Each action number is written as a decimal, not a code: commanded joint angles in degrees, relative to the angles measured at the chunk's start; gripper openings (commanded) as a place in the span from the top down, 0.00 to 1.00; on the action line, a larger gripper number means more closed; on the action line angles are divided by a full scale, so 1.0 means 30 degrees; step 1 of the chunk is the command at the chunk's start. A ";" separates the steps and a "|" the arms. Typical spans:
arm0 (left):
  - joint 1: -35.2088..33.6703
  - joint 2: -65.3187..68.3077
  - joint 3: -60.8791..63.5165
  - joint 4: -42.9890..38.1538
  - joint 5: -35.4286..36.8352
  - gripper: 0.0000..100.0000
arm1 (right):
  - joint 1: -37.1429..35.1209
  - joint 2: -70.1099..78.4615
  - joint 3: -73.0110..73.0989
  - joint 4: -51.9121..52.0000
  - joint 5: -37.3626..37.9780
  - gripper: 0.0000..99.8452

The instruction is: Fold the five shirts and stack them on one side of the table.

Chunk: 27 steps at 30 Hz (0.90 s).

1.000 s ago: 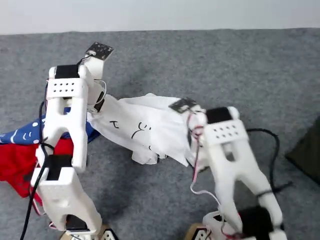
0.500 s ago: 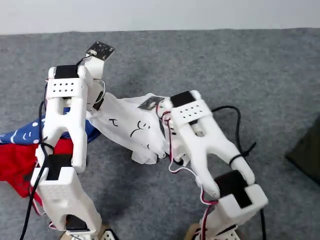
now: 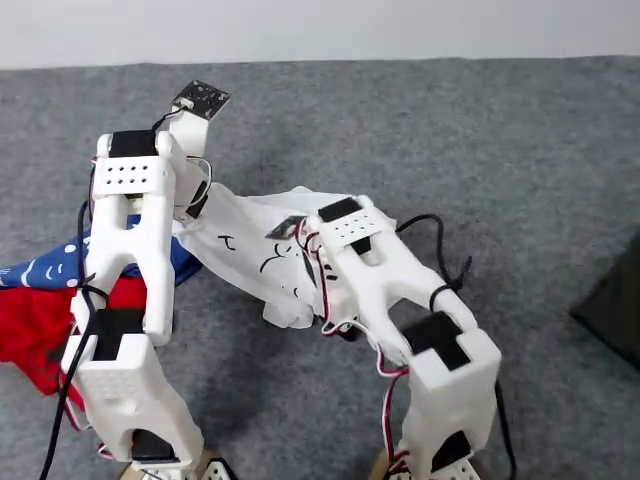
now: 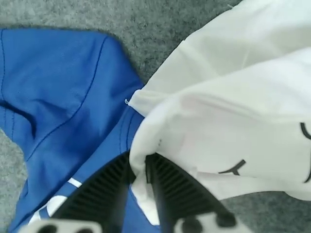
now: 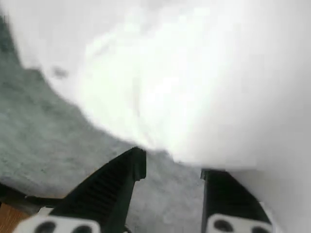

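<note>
A crumpled white shirt (image 3: 250, 250) with small black marks lies mid-table on the grey carpet. My left gripper (image 4: 138, 167) is shut on a fold at its left edge, beside a blue shirt (image 4: 63, 107). In the high view the left gripper (image 3: 195, 205) sits at that same edge. My right arm (image 3: 360, 260) lies low over the white shirt's right half. The right gripper (image 5: 172, 167) is open, its fingers just off the white shirt (image 5: 194, 73), with bare carpet between them.
A blue shirt with white marks (image 3: 40, 268) and a red shirt (image 3: 30, 325) lie bunched at the left edge, partly under the left arm. A dark object (image 3: 612, 300) sits at the right edge. Open carpet (image 3: 450, 130) stretches across the back and right.
The right arm has swung left, from the white shirt's right edge to over its right half. The left arm has held still, gripping the shirt.
</note>
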 commanded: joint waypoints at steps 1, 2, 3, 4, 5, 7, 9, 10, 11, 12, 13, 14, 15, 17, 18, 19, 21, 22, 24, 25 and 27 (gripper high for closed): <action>-0.0176 -0.0088 -0.0073 -0.0264 -0.0234 1.00 | 0.0542 0.0337 -0.0938 -0.0864 0.0205 0.80; -0.0176 -0.0088 -0.0073 -0.0264 -0.0234 1.00 | 0.0718 0.0513 -0.0938 -0.1070 0.0381 0.80; -0.0176 -0.0088 -0.0073 -0.0264 -0.0234 1.00 | 0.0864 0.0689 -0.0938 -0.1216 0.0703 0.80; -0.0176 -0.0088 -0.0073 -0.0293 -0.0234 1.00 | 0.1011 0.0835 -0.0938 -0.1363 0.0996 0.80; -0.0176 -0.0088 -0.0073 -0.0293 -0.0234 1.00 | 0.1245 0.0952 -0.0938 -0.1480 0.1172 0.80; -0.0176 -0.0088 -0.0073 -0.0293 -0.0205 1.00 | 0.1656 0.1128 -0.0967 -0.1538 0.1260 0.80; -0.0176 -0.0088 -0.0073 -0.0293 -0.0147 1.00 | 0.2037 0.1304 -0.0967 -0.1656 0.1289 0.80; -0.0176 -0.0088 -0.0073 -0.0293 -0.0147 1.00 | 0.2242 0.1392 -0.0967 -0.1656 0.1319 0.82; -0.0176 -0.0088 -0.0073 -0.0293 -0.0147 1.00 | 0.2418 0.1480 -0.0967 -0.1656 0.1582 0.84; -0.0176 -0.0088 -0.0073 -0.0293 -0.0117 1.00 | 0.2593 0.1538 -0.0967 -0.1685 0.1963 0.88; -0.0147 -0.0088 -0.0073 -0.0293 -0.0117 1.00 | 0.2769 0.1568 -0.0967 -0.1685 0.2374 0.91; -0.0147 -0.0088 -0.0073 -0.0293 -0.0117 1.00 | 0.2916 0.1597 -0.0967 -0.1714 0.2637 0.95; -0.0147 -0.0088 -0.0073 -0.0293 -0.0117 1.00 | 0.3062 0.1597 -0.0967 -0.1714 0.2872 0.97; -0.0147 -0.0088 -0.0073 -0.0293 -0.0088 1.00 | 0.3179 0.1568 -0.0967 -0.1656 0.3194 0.99; -0.0117 -0.0088 -0.0073 -0.0293 -0.0088 1.00 | 0.3267 0.1597 -0.0967 -0.1597 0.3341 0.99; -0.0117 -0.0088 -0.0073 -0.0293 -0.0088 1.00 | 0.3326 0.1597 -0.0967 -0.1597 0.3458 0.99; -0.0059 -0.0088 -0.0073 -0.0293 -0.0088 1.00 | 0.3473 0.1480 -0.0967 -0.1568 0.3839 0.99; -0.0059 -0.0088 -0.0073 -0.0293 -0.0088 1.00 | 0.3590 0.1392 -0.0967 -0.1568 0.4073 0.99; -0.0029 -0.0147 -0.0073 -0.0264 -0.0088 1.00 | 0.3853 0.1011 -0.1436 -0.1011 0.4190 0.99; -0.0029 -0.0264 -0.0073 -0.0234 -0.0088 1.00 | 0.4088 0.0659 -0.1817 -0.0542 0.4220 0.99; -0.0029 -0.0440 -0.0278 -0.0176 -0.0088 1.00 | 0.4557 -0.0249 -0.2960 0.0659 0.4220 0.99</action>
